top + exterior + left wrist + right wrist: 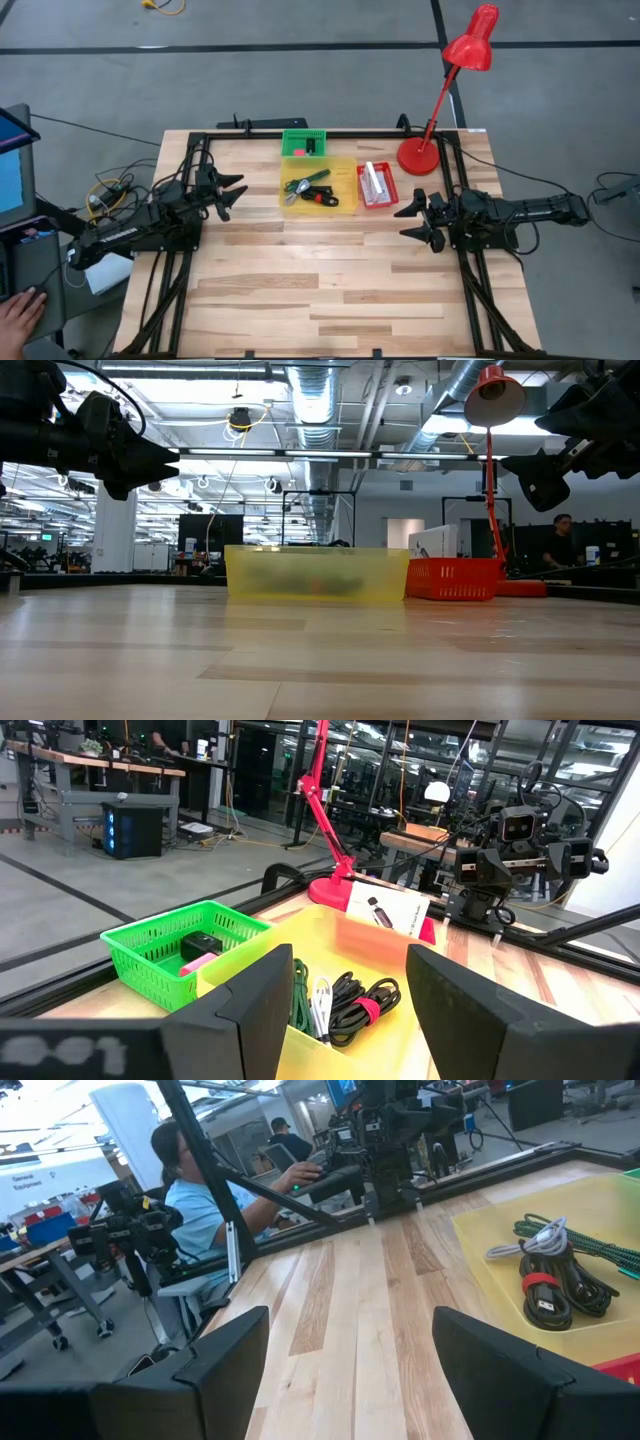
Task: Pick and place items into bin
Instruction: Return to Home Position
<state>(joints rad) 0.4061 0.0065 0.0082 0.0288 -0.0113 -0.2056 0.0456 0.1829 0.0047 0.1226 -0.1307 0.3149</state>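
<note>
The table [330, 270] is pale natural wood in a staggered plank pattern, and the lamp [470, 45] is red throughout. The three containers are a green bin [303, 133] of open mesh, a translucent yellow bin [345, 170] and a red bin [378, 205] of open mesh. Contents by colour:
- green bin: pink adapter [197, 963], black adapter [203, 942]
- yellow bin: green cable [300, 995], white cable [321, 1000], black cable [345, 992] with a red strap [368, 1010]
- red bin: white card [385, 912] bearing a black part

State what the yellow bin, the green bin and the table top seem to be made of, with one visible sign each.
Yellow bin: probably translucent plastic, smooth; its contents show dimly through the wall in the low view.
Green bin: likely moulded plastic, its walls an open lattice of holes.
Table top: seemingly wood, light strips with visible grain joined side by side.
</note>
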